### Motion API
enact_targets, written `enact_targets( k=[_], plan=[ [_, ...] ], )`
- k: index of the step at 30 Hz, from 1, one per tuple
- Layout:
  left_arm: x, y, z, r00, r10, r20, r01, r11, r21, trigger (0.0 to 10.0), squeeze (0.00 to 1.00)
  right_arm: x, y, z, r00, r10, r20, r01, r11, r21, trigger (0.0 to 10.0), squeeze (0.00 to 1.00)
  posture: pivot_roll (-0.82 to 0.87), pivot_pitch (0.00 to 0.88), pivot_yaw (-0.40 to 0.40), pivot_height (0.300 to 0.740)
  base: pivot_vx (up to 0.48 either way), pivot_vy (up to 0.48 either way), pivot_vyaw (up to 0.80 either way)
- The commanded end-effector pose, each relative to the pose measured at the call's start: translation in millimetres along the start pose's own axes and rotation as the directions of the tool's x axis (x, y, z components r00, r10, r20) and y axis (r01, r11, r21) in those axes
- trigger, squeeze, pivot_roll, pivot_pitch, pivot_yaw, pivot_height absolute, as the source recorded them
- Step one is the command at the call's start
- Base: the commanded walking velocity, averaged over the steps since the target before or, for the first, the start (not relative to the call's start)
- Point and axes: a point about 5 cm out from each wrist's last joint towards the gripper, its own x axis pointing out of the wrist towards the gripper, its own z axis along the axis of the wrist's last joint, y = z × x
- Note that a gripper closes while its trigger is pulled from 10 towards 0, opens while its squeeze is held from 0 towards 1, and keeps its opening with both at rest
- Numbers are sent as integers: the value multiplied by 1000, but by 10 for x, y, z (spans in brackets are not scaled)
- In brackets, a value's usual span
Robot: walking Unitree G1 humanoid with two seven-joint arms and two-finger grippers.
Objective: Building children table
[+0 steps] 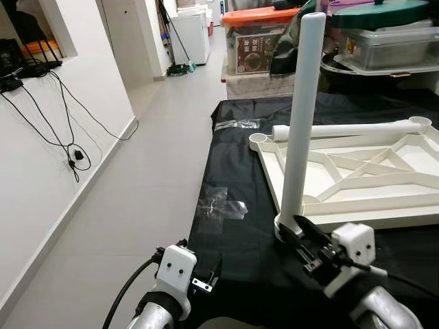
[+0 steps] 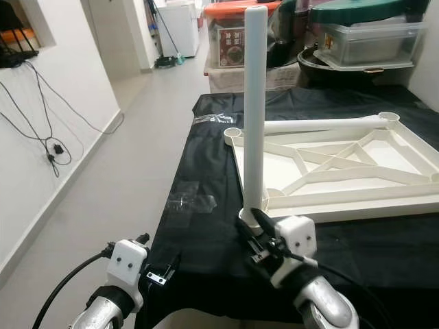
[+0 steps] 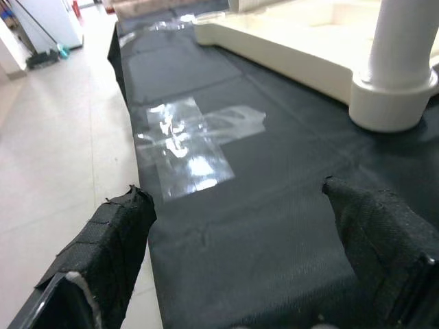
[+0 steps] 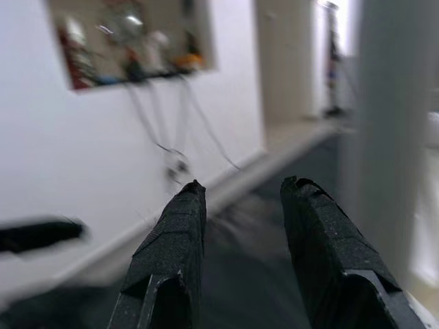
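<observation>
Tabletop [image 1: 357, 181], white, lies upside down on the black cloth [image 1: 236, 233], ribbed underside up, round sockets at its corners. One white leg [image 1: 302, 116] stands upright in the near-left corner socket [image 3: 392, 103]; a second leg [image 1: 343, 129] lies flat along the far edge of the tabletop, resting on it. Clutter: two patches of clear tape on the cloth, one near the left edge [image 1: 221, 205] between the grippers and the tabletop, one further back [image 1: 236, 124] by the far-left corner. Behind the cloth sit a storage box with an orange lid [image 1: 257, 38], a clear bin [image 1: 394, 44] under a green lid, and more stacked items, all well apart from the work area. Left of the cloth is bare grey floor [image 1: 137, 185], a white wall with black cables [image 1: 62, 116] hanging from a shelf, and a white appliance [image 1: 192, 34] down the corridor. Right gripper [image 1: 296, 236] sits low at the base of the upright leg, just beside the socket, arm reaching in from lower right; in the right wrist view its fingers [image 4: 171, 253] are a narrow gap apart with nothing between them, and the leg runs just beside one finger, blurred, contact unclear. Left gripper [image 3: 240, 226] sits low over the near-left edge of the cloth, fingers spread wide, empty, pointing toward the tape and socket, apart from both.
</observation>
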Motion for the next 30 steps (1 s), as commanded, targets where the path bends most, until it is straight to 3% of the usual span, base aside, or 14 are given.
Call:
enact_targets(
  k=[1, 6, 7, 11, 15, 21, 26, 27, 30],
  plan=[
    [-10, 32, -18, 1000, 11, 4, -11, 1000, -14, 10000, 0, 138, 122, 67, 996, 79, 35, -81, 996, 46, 10000, 0, -80, 0, 51, 740, 0, 0, 0],
    [-7, 19, -9, 1000, 11, 11, -11, 1000, -18, 10000, 0, 352, 214, 107, 988, 141, 59, -146, 986, 85, 10000, 0, -71, 0, 40, 740, 0, 0, 0],
    [-5, 13, -9, 1000, 13, 11, -12, 1000, -17, 10000, 0, 482, 265, 84, 985, 159, 60, -164, 982, 96, 10000, 0, -64, 0, 31, 740, 0, 0, 0],
    [-6, 11, -7, 1000, 14, 13, -14, 1000, -17, 10000, 0, 586, 286, 64, 987, 151, 49, -155, 984, 92, 10000, 0, -57, 0, 23, 740, 0, 0, 0],
    [-6, 10, -3, 1000, 16, 17, -16, 1000, -19, 10000, 0, 868, 282, 106, 998, 29, 55, -33, 998, 61, 10000, 0, -52, 0, 26, 740, 0, 0, 0],
    [-4, 5, -9, 1000, 14, 12, -14, 1000, -27, 10000, 0, 1056, 259, 117, 992, -112, 51, 110, 993, 35, 10000, 0, -53, 2, 23, 740, 0, 0, 0],
    [-2, -2, -10, 1000, 15, 12, -15, 999, -31, 10000, 0, 1138, 227, 129, 969, -241, 59, 238, 970, 59, 10000, 0, -44, 1, 23, 740, 0, 0, 0],
    [0, -5, -10, 1000, 16, 11, -16, 999, -32, 10000, 0, 1151, 187, 119, 942, -333, 42, 331, 942, 46, 10000, 0, -44, 1, 23, 740, 0, 0, 0],
    [2, -11, -8, 1000, 15, 10, -15, 999, -33, 10000, 0, 1147, 133, 121, 908, -416, 40, 416, 909, 15, 10000, 0, -45, 7, 16, 740, 0, 0, 0]
  ],
)
